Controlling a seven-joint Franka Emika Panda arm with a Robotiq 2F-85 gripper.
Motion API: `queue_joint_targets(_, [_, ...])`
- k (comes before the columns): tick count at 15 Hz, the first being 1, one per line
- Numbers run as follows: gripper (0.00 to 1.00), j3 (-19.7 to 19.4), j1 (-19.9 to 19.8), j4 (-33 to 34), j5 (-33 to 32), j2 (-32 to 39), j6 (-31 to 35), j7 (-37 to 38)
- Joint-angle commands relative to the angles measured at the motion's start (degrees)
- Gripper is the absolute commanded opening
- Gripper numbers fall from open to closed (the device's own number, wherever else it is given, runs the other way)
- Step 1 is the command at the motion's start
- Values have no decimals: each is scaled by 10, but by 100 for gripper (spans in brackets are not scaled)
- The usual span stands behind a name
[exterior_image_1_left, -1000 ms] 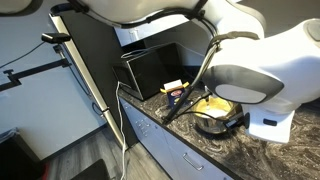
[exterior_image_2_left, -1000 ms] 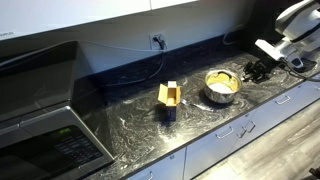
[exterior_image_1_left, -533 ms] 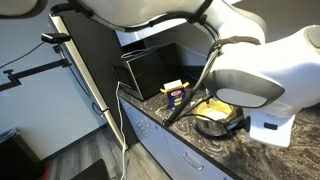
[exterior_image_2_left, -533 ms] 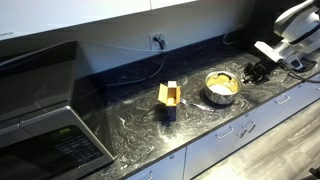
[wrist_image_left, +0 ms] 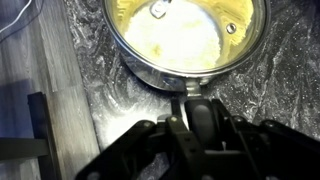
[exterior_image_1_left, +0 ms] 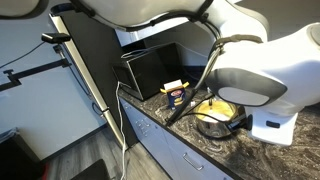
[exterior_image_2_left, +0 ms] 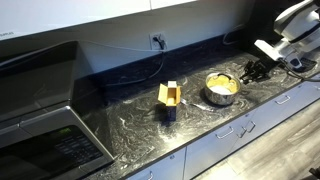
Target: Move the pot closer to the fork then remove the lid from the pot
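The pot [wrist_image_left: 152, 76], a shiny steel saucepan showing yellow inside, stands on the dark marbled counter. The clear glass lid [wrist_image_left: 190, 35] sits on it, its knob [wrist_image_left: 160, 10] near the top edge of the wrist view. My gripper [wrist_image_left: 200, 105] is opening around the pot's dark handle [wrist_image_left: 200, 120], with a finger on each side of it. Both exterior views show the pot [exterior_image_2_left: 222, 86] [exterior_image_1_left: 213, 110]; in one my gripper [exterior_image_2_left: 252, 70] is right beside it. A fork lies on the counter between the box and the pot.
A small blue and yellow box [exterior_image_2_left: 169, 99] stands open on the counter mid-way along. A black appliance [exterior_image_2_left: 45, 120] fills the near left corner. The counter's front edge [exterior_image_2_left: 230, 120] runs above white drawers. The robot's white arm [exterior_image_1_left: 255, 70] blocks much of one exterior view.
Almost nothing differs: the arm shifts very slightly, the gripper opens, and the pot and lid stay as they were.
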Motion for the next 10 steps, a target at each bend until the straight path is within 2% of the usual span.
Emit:
queue_joint_targets(1, [69,-7,4,10,11,-17,-19,11])
queue_joint_targets(5, [98,-23,19,4,-33,-36,-23,46])
queue_joint_targets(10, [100,-62,59,-9,-185,-78,-25,186])
